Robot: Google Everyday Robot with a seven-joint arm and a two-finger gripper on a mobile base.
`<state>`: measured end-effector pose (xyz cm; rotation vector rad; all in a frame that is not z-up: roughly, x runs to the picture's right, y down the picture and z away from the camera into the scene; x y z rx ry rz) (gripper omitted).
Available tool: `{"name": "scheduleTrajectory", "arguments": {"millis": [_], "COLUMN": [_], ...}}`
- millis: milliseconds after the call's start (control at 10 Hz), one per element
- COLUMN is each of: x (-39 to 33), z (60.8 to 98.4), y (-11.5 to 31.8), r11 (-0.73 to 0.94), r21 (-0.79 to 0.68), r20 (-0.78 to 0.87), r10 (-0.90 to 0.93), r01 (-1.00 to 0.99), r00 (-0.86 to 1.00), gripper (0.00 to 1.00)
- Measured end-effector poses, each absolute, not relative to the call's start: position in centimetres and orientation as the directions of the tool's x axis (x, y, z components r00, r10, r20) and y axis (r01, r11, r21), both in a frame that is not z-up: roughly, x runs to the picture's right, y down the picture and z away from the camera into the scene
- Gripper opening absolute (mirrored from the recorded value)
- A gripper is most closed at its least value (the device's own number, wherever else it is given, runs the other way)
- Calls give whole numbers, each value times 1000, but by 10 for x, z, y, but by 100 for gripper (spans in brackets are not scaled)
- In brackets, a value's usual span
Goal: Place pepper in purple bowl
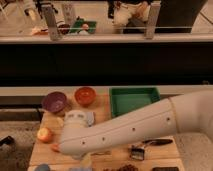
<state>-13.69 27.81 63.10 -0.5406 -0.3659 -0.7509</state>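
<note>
The pepper (54,148) lies on the wooden table near its front left; only its red-orange left tip shows past the arm. My gripper (70,144) is at the end of the white arm, right over the pepper, and the arm's wrist hides it from above. The purple bowl (54,101) stands empty at the table's back left, well behind the gripper.
An orange-red bowl (85,95) stands right of the purple one. A green tray (134,100) is at the back right. A red-yellow apple (44,134) lies left of the gripper, and a pale yellow piece (60,121) behind it. Dark utensils (150,143) lie front right.
</note>
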Motion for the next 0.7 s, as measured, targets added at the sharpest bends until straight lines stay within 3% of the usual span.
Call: {"name": "scheduleTrajectory", "arguments": {"millis": [700], "x": [-165], "z": [654], "y": [271], "r11": [651], "r21": [-369], "r20": [498], "r10": [-465], "r01": [663], "r00": [733], "gripper": [80]}}
